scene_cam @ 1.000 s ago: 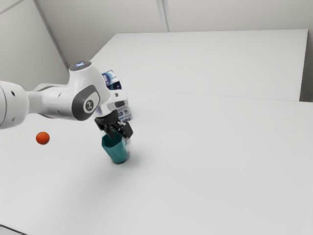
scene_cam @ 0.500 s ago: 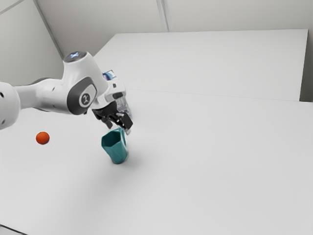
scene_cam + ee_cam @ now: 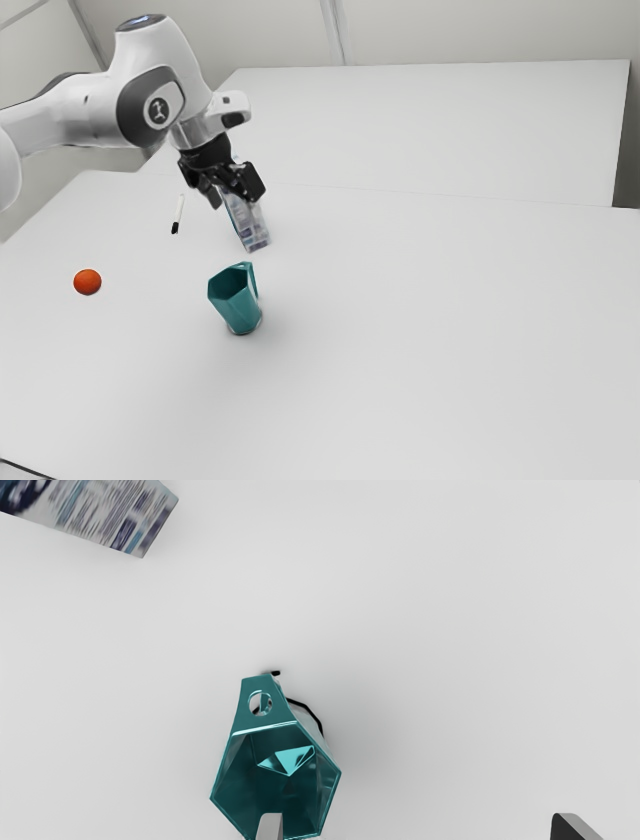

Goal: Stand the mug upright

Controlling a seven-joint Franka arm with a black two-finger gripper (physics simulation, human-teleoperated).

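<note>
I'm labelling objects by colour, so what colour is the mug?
The mug is teal, inside and out; the wrist view shows it best.

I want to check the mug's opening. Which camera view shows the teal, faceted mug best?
The wrist view: it looks into the teal, faceted mug, showing rim, inside and the handle with its round hole. The exterior view shows the outer wall and part of the inside.

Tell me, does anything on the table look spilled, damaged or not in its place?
Nothing stands out: the mug stands mouth up with no visible crack, the open gripper is clear of it, and I see no spill on the table.
</note>
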